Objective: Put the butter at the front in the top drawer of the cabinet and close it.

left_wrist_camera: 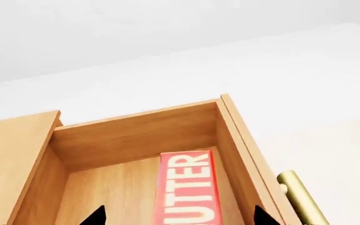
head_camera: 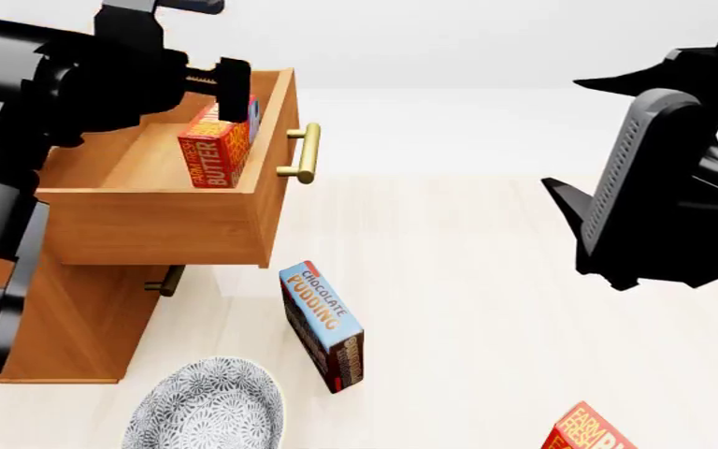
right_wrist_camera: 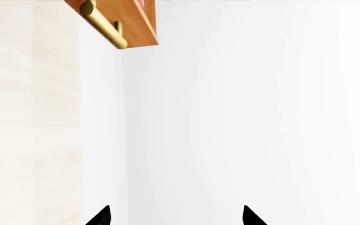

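The cabinet (head_camera: 72,318) stands at the left in the head view, and its top drawer (head_camera: 160,220) is pulled out. A red-and-yellow butter (head_camera: 216,150) carton stands inside the drawer near the front panel with the brass handle (head_camera: 303,152). My left gripper (head_camera: 232,92) hovers just above it. In the left wrist view the butter (left_wrist_camera: 187,187) lies between the spread fingertips of the left gripper (left_wrist_camera: 178,216), which is open and does not touch it. My right gripper (right_wrist_camera: 175,216) is open and empty, away from the drawer (right_wrist_camera: 133,23).
On the floor, a blue Chocolate Pudding box (head_camera: 322,323) lies in front of the cabinet and a patterned bowl (head_camera: 207,407) sits nearer me. A second butter carton (head_camera: 583,432) shows at the lower right. The lower drawer's handle (head_camera: 168,279) is under the open drawer.
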You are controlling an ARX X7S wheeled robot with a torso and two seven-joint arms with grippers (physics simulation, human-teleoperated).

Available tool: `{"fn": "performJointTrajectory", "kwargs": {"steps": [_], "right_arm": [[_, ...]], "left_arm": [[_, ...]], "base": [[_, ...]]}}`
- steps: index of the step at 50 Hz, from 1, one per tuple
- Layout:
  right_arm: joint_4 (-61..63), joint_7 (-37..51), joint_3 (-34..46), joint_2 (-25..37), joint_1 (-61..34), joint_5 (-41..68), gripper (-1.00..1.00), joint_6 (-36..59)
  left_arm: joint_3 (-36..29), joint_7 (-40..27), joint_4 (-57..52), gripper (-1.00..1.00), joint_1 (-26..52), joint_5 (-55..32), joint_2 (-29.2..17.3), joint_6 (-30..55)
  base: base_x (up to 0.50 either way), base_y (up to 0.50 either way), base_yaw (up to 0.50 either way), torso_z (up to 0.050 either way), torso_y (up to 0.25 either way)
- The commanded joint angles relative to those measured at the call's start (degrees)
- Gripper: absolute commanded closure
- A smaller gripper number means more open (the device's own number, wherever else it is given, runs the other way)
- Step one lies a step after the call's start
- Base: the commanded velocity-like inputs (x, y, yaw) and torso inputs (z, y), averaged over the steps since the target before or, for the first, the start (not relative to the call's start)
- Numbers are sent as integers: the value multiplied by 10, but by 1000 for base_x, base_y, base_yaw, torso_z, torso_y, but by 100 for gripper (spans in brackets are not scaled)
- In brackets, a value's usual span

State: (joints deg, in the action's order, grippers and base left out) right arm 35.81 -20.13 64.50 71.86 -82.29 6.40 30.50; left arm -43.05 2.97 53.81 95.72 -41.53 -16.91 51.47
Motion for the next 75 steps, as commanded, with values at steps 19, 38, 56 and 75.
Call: {"fn": "performJointTrajectory", "kwargs": {"steps": [19,38,56,75], "right_arm": [[6,43,-27,-6,8,44,-100,41],[30,125,-94,30,14,176,-100,169],[25,182,-128,60,24,273,-100,269],[24,200,-129,68,39,291,-100,286]], "left_arm": [[81,-78,-233,-100,-21,-97,-21,48],[96,-149,-421,-100,-95,-182,6,111],[74,-214,-552,-100,-168,-243,47,150],[5,-229,-609,-100,-249,-227,56,142]], "base": [[0,0,0,0,0],[0,0,0,0,0],[0,0,0,0,0],[0,0,0,0,0]]}}
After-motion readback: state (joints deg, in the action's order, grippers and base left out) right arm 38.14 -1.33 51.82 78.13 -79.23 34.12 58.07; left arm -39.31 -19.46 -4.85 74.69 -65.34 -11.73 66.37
